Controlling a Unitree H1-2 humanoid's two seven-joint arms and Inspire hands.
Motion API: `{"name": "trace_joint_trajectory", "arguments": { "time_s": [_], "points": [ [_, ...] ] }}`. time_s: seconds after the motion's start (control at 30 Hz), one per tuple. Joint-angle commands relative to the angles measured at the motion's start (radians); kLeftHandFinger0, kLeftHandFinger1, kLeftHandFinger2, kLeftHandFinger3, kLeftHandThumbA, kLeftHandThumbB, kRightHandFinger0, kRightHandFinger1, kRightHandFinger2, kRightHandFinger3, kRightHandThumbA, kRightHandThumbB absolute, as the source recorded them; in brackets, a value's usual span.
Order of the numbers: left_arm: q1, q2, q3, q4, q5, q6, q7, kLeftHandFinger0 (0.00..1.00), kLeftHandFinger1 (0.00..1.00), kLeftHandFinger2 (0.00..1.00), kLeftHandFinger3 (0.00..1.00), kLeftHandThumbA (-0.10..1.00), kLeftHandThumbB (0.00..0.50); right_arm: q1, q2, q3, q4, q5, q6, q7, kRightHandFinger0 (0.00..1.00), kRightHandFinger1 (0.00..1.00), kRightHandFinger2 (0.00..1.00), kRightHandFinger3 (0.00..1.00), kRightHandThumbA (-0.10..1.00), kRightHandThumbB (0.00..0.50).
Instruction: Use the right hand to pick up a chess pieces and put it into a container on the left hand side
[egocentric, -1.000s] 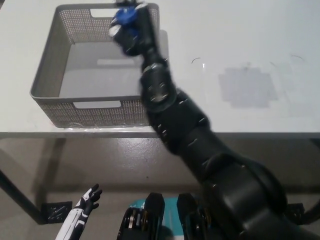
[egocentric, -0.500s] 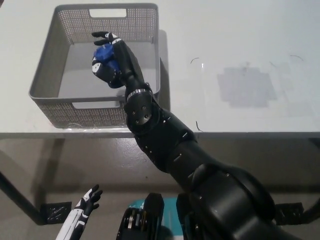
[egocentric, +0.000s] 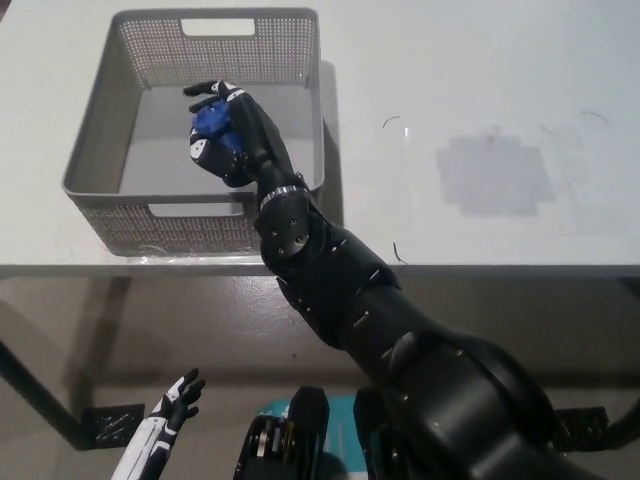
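Seen from the head camera, looking steeply down: the robot's black right hand (egocentric: 228, 130) hangs inside the grey perforated plastic basket (egocentric: 95, 150), its fingers curled around a small blue chess piece (egocentric: 210, 122), which sits cupped in the palm above the basket's bare floor and not yet resting on it. Over the last second the arm has swung back from the basket's far rim and dropped toward its middle; in the last half second it has barely shifted, edging only a touch toward the near wall (the grip looks unchanged, with one finger sticking out past the piece toward the far-left corner). The piece is therefore already over its target, and the carry appears finished: what remains, by this reading, is to loosen the fingers and let it fall. The basket stands at the left end of the white table (egocentric: 480, 80), its near wall close to the table's front edge. The white left hand (egocentric: 178, 395) rests low at the picture's lower left, below the tabletop, fingers spread and holding nothing.
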Motion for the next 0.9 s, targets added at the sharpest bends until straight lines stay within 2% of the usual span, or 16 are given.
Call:
{"name": "trace_joint_trajectory", "arguments": {
  "time_s": [0.0,0.03,0.07,0.1,0.13,0.17,0.2,0.4,0.63,0.73,0.87],
  "points": [
    [0.003,0.01,-0.004,-0.022,-0.002,-0.031,-0.013,1.0,1.0,1.0,1.0,1.0,0.248,-0.021,-0.034,-0.009,-0.003,0.009,0.032,0.101,0.87,1.0,1.0,1.0,0.43,0.281],
    [0.003,0.009,-0.004,-0.022,0.002,-0.029,-0.011,1.0,1.0,1.0,1.0,1.0,0.261,-0.022,-0.036,-0.017,-0.003,0.017,0.033,0.114,0.86,1.0,1.0,1.0,0.5,0.294],
    [0.003,0.009,-0.003,-0.021,0.003,-0.028,-0.01,1.0,1.0,1.0,1.0,1.0,0.265,-0.022,-0.038,-0.015,-0.003,0.013,0.033,0.119,0.95,1.0,1.0,1.0,0.55,0.306],
    [0.003,0.009,-0.004,-0.021,0.006,-0.031,-0.008,1.0,1.0,1.0,1.0,1.0,0.259,-0.023,-0.041,-0.009,-0.003,0.006,0.037,0.124,1.0,1.0,1.0,1.0,0.66,0.313],
    [0.003,0.01,-0.004,-0.02,0.011,-0.035,-0.006,1.0,1.0,1.0,1.0,1.0,0.257,-0.024,-0.044,-0.003,-0.002,-0.001,0.042,0.131,1.0,1.0,1.0,1.0,0.69,0.321],
    [0.003,0.01,-0.004,-0.02,0.011,-0.036,-0.006,1.0,1.0,1.0,1.0,1.0,0.259,-0.028,-0.048,0.011,-0.003,-0.015,0.055,0.14,1.0,1.0,1.0,1.0,0.85,0.353],
    [0.002,0.009,-0.004,-0.02,0.008,-0.035,-0.007,1.0,1.0,1.0,1.0,1.0,0.259,-0.03,-0.05,0.015,-0.005,-0.02,0.058,0.147,1.0,1.0,1.0,1.0,0.88,0.361],
    [0.006,0.01,-0.004,-0.024,0.01,-0.028,-0.008,1.0,1.0,1.0,1.0,1.0,0.259,-0.042,-0.059,0.019,-0.021,-0.02,0.04,0.142,1.0,1.0,1.0,1.0,0.99,0.394],
    [0.013,0.014,-0.003,-0.031,0.009,-0.021,-0.011,1.0,1.0,1.0,1.0,1.0,0.269,-0.069,-0.088,-0.028,-0.122,0.023,-0.03,0.15,1.0,1.0,1.0,1.0,1.0,0.384],
    [0.017,0.018,-0.005,-0.027,0.011,-0.027,-0.014,1.0,1.0,1.0,1.0,1.0,0.283,-0.056,-0.12,-0.052,-0.279,0.034,0.005,0.19,1.0,1.0,1.0,1.0,1.0,0.374],
    [0.015,0.02,-0.005,-0.014,0.015,-0.041,-0.013,1.0,1.0,1.0,1.0,1.0,0.329,0.003,-0.172,-0.06,-0.591,0.016,0.078,0.214,1.0,1.0,1.0,1.0,1.0,0.372]
  ]
}}
